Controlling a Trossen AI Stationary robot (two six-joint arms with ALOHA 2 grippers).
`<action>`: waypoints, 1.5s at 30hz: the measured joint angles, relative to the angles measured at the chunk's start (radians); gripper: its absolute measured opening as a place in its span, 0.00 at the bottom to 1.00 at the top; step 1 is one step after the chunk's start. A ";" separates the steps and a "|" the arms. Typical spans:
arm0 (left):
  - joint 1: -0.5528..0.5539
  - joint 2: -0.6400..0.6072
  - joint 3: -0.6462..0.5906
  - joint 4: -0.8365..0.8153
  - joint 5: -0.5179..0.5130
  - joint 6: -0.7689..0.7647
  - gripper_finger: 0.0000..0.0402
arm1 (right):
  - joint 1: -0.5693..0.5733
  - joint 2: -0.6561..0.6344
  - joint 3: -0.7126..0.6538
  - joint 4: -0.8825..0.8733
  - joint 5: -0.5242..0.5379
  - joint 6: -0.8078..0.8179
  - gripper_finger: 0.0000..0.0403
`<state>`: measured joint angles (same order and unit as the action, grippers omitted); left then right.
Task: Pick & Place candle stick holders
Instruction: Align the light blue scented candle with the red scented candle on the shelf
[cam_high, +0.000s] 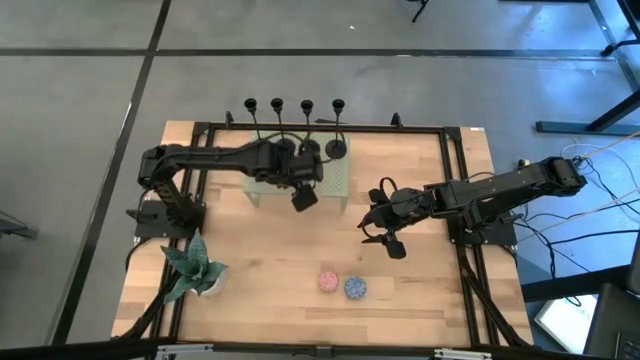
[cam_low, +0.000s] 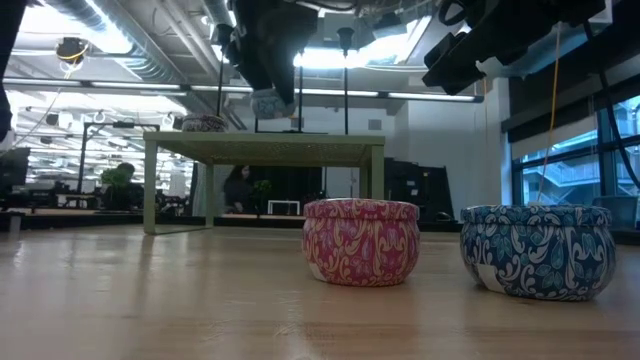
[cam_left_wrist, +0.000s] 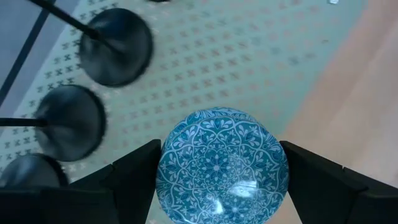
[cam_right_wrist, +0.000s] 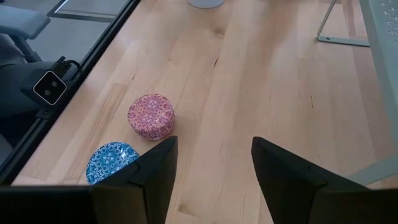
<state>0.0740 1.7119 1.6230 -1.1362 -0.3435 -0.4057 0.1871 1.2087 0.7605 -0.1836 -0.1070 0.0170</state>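
Here a wooden table (cam_high: 300, 300) is seen from above, with a dark robot arm on each side. Near the table's far edge stands a small pale green stand (cam_high: 335, 185) with a patterned top. The left gripper (cam_high: 303, 197) hangs over the stand's front edge, its two fingers closed around a round blue patterned tin (cam_left_wrist: 222, 165), which the left wrist view shows from straight above, filling the gap between the dark fingers (cam_left_wrist: 134, 171). On the stand's top, close beside that tin, sit the round black bases of the candle stick holders (cam_left_wrist: 115, 45); three bases show in the wrist view, one partly cut off. From above, four small cup tops (cam_high: 293, 104) line up in a row just past the table's far edge, with thin stems leading back to the stand, though the arm hides most of their bases.

The right gripper (cam_high: 385, 237) hovers above the bare wood right of the table's centre, fingers spread apart and empty. Nearer the front edge sit a pink speckled tin (cam_high: 328, 282) and a blue tin (cam_high: 355, 288), side by side and nearly touching. A potted green plant (cam_high: 192, 268) stands near the front left corner. In the low view, what may be a person (cam_low: 238, 188) appears far back in the room.
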 joint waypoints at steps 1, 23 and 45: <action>0.007 0.000 0.000 0.000 0.000 0.000 0.74 | 0.000 0.000 0.000 0.000 0.000 0.000 0.52; 0.039 0.000 -0.049 -0.066 0.001 0.069 0.75 | 0.000 0.000 0.000 0.000 0.000 0.001 0.52; 0.113 -0.002 -0.079 -0.042 0.034 0.060 0.77 | 0.000 0.000 0.000 0.000 0.002 0.001 0.52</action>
<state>0.1867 1.7103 1.5436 -1.1779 -0.3093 -0.3459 0.1872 1.2087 0.7605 -0.1837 -0.1055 0.0177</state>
